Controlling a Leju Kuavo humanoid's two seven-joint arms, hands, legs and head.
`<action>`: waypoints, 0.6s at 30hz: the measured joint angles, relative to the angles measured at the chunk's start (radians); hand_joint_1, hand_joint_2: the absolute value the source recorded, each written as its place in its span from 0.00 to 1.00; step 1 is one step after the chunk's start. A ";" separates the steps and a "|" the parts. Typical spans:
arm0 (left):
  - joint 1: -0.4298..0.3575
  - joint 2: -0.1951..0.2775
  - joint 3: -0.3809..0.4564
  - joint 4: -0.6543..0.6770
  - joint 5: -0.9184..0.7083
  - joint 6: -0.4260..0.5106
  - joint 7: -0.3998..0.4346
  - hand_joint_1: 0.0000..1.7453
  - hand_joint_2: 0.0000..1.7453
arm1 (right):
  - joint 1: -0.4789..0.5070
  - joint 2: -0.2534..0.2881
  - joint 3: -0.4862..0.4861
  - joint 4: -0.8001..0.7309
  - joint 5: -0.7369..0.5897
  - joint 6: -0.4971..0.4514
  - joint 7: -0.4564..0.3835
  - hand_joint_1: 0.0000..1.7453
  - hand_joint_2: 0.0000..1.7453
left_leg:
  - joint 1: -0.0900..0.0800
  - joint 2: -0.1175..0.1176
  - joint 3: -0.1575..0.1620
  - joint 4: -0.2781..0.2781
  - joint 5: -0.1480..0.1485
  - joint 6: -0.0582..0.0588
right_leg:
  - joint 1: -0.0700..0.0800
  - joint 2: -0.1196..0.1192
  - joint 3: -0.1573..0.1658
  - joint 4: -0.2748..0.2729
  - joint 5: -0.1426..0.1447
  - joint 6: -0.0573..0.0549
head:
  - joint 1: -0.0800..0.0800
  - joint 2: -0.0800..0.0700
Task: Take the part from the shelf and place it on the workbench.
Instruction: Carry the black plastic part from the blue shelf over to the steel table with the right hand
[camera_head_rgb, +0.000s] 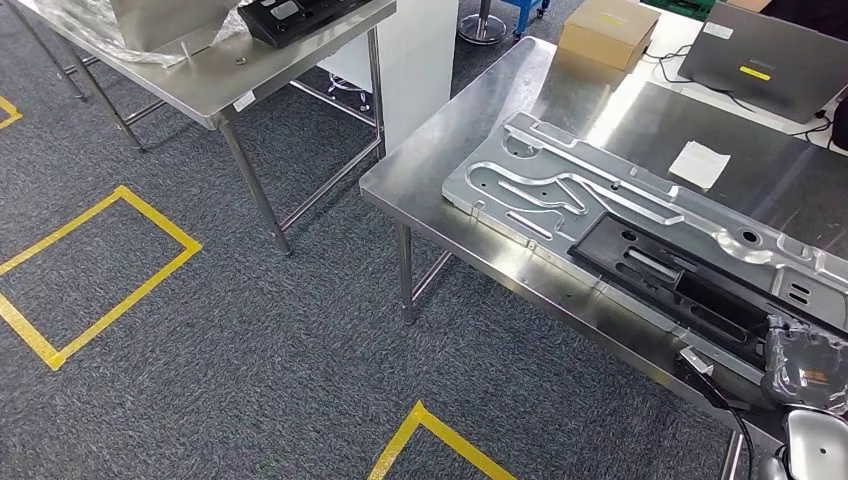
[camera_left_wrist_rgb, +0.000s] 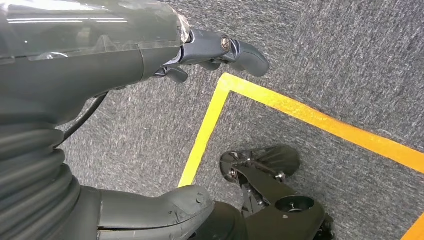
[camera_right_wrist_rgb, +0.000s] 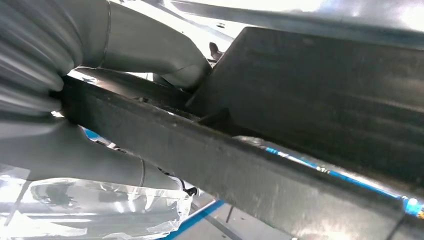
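Observation:
A long black part (camera_head_rgb: 665, 275) lies along the large silver stamped panel (camera_head_rgb: 560, 185) on the steel workbench (camera_head_rgb: 440, 170). My right hand (camera_head_rgb: 805, 365), wrapped in clear plastic, is at the part's near end at the bench's front right corner. In the right wrist view my right hand (camera_right_wrist_rgb: 100, 50) grips the black part (camera_right_wrist_rgb: 300, 100), with grey fingers on both sides of its edge. My left hand (camera_left_wrist_rgb: 100, 65) hangs over the grey carpet, fingers apart and holding nothing.
On the far side of the workbench are a cardboard box (camera_head_rgb: 607, 30), a grey laptop (camera_head_rgb: 765, 55) and a white slip of paper (camera_head_rgb: 699, 163). A second steel table (camera_head_rgb: 200, 75) stands at the back left. Yellow tape (camera_head_rgb: 100, 270) marks squares on the carpet.

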 joint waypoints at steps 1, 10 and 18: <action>0.000 0.000 0.000 0.000 -0.002 -0.001 0.001 0.00 1.00 | -0.002 -0.002 -0.004 0.000 -0.014 -0.001 -0.001 1.00 1.00 | 0.000 0.000 -0.001 0.000 0.000 0.000 | 0.000 0.000 0.000 0.000 0.000 0.000 | 0.000 0.000; -0.005 0.004 0.000 0.000 -0.024 -0.010 0.003 0.00 1.00 | -0.180 -0.137 -0.024 0.011 -0.095 0.073 -0.044 1.00 1.00 | -0.002 0.003 -0.006 0.000 0.002 0.001 | -0.002 0.002 -0.003 0.002 0.002 0.003 | 0.000 0.000; -0.007 0.005 0.000 0.000 -0.031 -0.014 0.005 0.00 1.00 | -0.289 -0.192 0.016 0.024 -0.078 0.108 -0.033 1.00 1.00 | -0.002 -0.003 -0.006 0.000 0.004 0.003 | -0.002 -0.004 -0.003 0.003 0.003 0.004 | 0.000 0.000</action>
